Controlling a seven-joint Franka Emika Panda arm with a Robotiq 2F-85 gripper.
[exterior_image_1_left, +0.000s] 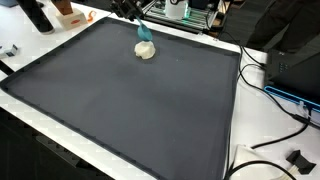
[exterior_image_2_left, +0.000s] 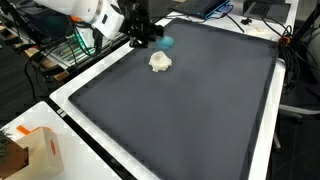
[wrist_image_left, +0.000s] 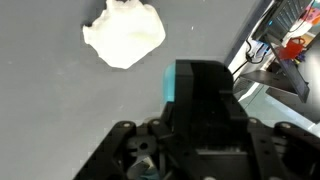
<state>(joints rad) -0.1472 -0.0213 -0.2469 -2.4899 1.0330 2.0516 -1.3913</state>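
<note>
step: gripper (exterior_image_2_left: 146, 36) pinches teal piece (exterior_image_1_left: 143, 33), low over far end of dark mat (exterior_image_1_left: 120, 110) | teal piece just beside white lump (exterior_image_1_left: 146, 50), contact unclear | next: likely set-down, needs a short straight drop clear of the lump

The dark mat (exterior_image_1_left: 130, 110) on the worktop lies open across centre and lower frame; only the white lump (exterior_image_1_left: 146, 51) at upper centre obstructs.

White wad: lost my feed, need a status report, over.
End effector shut on teal tool, near mat edge. White wad on mat beside tool; contact unclear. Nothing between them.
</note>
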